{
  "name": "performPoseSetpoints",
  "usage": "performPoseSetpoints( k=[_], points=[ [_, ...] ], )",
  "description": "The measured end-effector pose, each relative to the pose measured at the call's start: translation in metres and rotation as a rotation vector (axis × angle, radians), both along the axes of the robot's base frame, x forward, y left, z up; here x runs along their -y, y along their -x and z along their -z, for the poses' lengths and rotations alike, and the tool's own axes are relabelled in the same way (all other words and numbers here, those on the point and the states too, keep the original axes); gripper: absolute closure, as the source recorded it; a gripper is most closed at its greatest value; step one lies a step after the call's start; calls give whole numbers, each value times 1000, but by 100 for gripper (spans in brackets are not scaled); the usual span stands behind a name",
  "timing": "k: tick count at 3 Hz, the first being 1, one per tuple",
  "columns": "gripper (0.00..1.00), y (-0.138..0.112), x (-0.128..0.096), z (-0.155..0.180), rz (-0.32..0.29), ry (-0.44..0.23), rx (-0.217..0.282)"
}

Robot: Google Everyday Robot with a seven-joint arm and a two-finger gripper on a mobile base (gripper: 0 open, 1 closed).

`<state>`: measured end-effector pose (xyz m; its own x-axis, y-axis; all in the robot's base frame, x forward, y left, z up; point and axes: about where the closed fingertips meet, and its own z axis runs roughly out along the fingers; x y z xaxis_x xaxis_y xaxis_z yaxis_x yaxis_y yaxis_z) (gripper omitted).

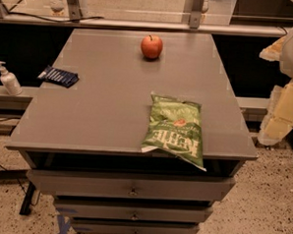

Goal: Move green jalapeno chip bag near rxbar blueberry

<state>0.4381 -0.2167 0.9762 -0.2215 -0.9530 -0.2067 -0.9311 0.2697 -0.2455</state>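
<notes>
The green jalapeno chip bag (pixel 175 129) lies flat at the front right of the grey table top (pixel 108 102), and its lower corner hangs over the front edge. The rxbar blueberry (pixel 59 76), a small dark blue wrapper, lies at the table's left edge, far from the bag. My gripper (pixel 279 116) is part of a pale white and yellowish shape at the right edge of the view. It is off the table's right side, raised, and apart from both objects.
A red apple (pixel 151 46) stands at the back middle of the table. A white pump bottle (pixel 8 79) stands on a ledge left of the table. Drawers (pixel 133 189) sit below the table top. A rail runs along the back.
</notes>
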Motion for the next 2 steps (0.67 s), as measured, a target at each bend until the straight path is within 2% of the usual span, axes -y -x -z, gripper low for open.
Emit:
performPoseSetpoints(
  k=[1,2],
  points=[
    [0,0,0,0,0,0,0],
    [0,-3,-3,3,4,-33,5]
  ],
)
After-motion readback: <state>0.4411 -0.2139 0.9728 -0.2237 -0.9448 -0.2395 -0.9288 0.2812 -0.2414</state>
